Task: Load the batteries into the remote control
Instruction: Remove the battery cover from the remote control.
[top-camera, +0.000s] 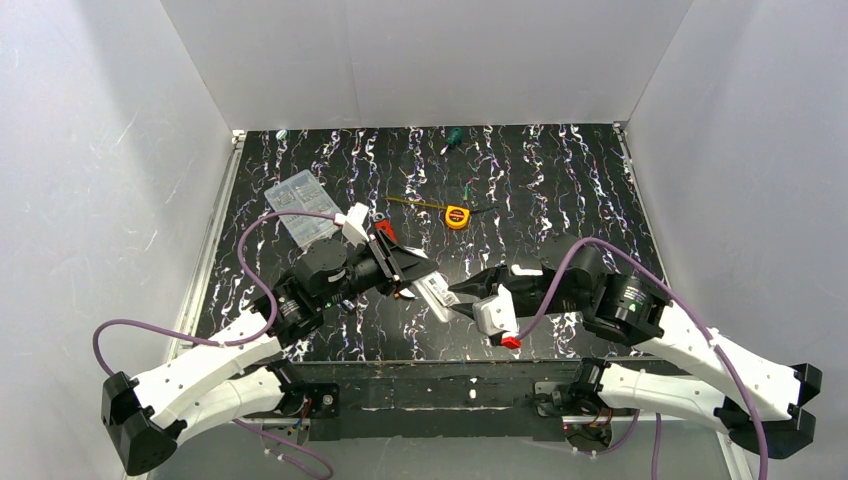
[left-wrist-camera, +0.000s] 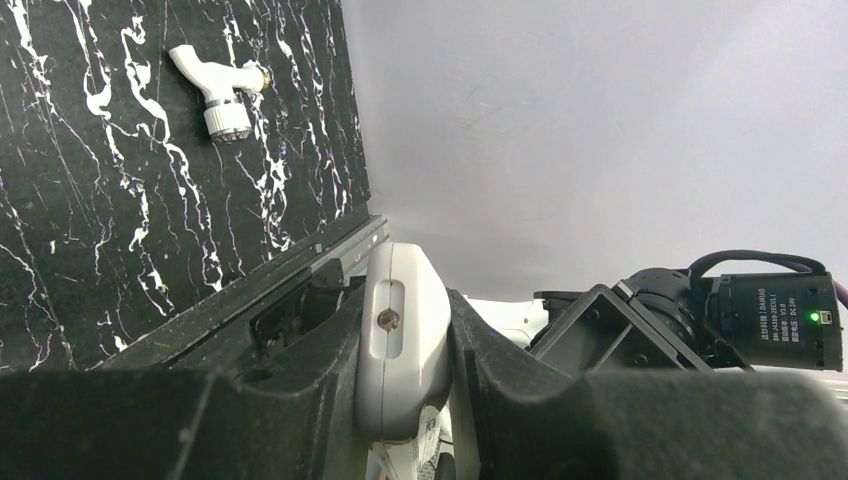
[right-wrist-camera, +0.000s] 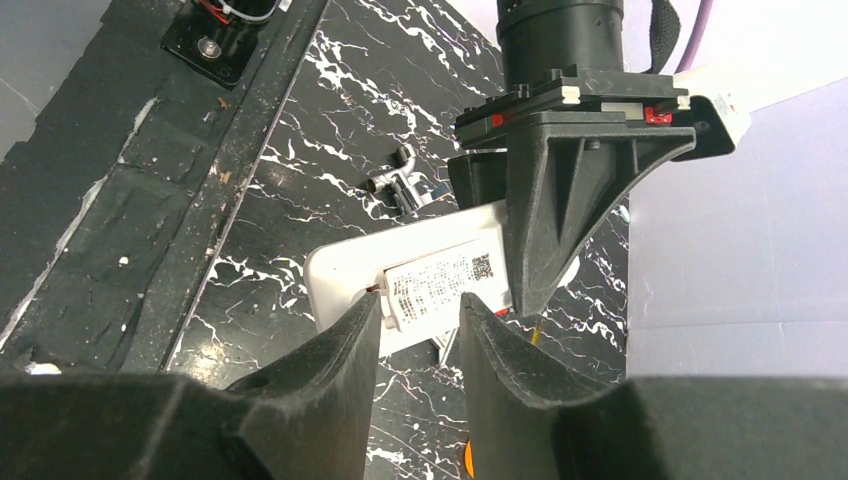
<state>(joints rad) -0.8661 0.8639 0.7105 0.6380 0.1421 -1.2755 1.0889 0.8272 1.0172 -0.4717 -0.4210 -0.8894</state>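
Note:
My left gripper (top-camera: 418, 275) is shut on the remote control (top-camera: 436, 293), a slim white bar held above the table near the front middle. In the left wrist view the remote's rounded end (left-wrist-camera: 400, 340) is clamped between the two black fingers. In the right wrist view the remote (right-wrist-camera: 350, 270) shows its back with a printed label (right-wrist-camera: 440, 285). My right gripper (right-wrist-camera: 420, 312) is open, its tips just short of the remote's free end, with nothing between them; it also shows in the top view (top-camera: 460, 298). No batteries show in any view.
A clear plastic compartment box (top-camera: 300, 205) lies at the back left. An orange tape measure (top-camera: 457, 216) and a green-handled screwdriver (top-camera: 453, 137) lie further back. A white tap-shaped piece (left-wrist-camera: 215, 95) and a shiny metal piece (right-wrist-camera: 405, 185) lie on the black marbled table (top-camera: 560, 190).

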